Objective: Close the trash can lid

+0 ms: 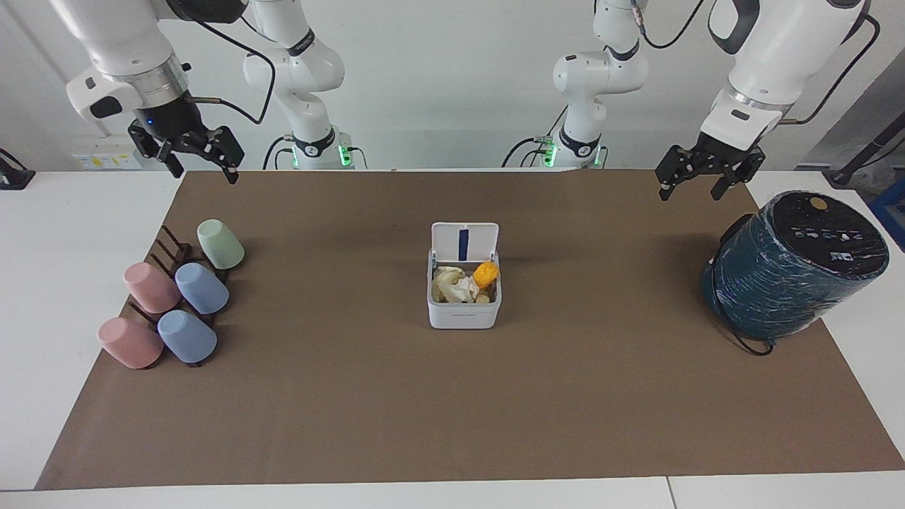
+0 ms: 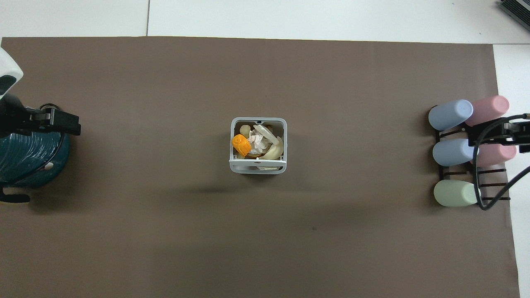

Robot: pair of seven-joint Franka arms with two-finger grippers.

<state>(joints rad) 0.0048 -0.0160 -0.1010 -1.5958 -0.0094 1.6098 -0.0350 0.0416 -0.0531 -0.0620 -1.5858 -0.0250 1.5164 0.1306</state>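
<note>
The small white trash can [image 1: 463, 314] stands in the middle of the brown mat, and it also shows in the overhead view [image 2: 236, 142]. Its lid [image 1: 464, 242] is swung up and stands upright on the side nearer to the robots, blue stripe showing. Inside lie crumpled paper [image 1: 459, 286], beige scraps and an orange piece [image 1: 486, 273]. My left gripper [image 1: 693, 189] hangs open in the air toward the left arm's end, beside the teal cylinder. My right gripper [image 1: 203, 170] hangs open over the mat's corner near the cup rack. Both are well away from the can.
A large dark teal cylinder [image 1: 792, 272] with a black top stands upright at the left arm's end. A dark rack [image 1: 170, 251] with several pastel cups [image 1: 201, 286] stands at the right arm's end. The brown mat [image 1: 452, 410] covers most of the white table.
</note>
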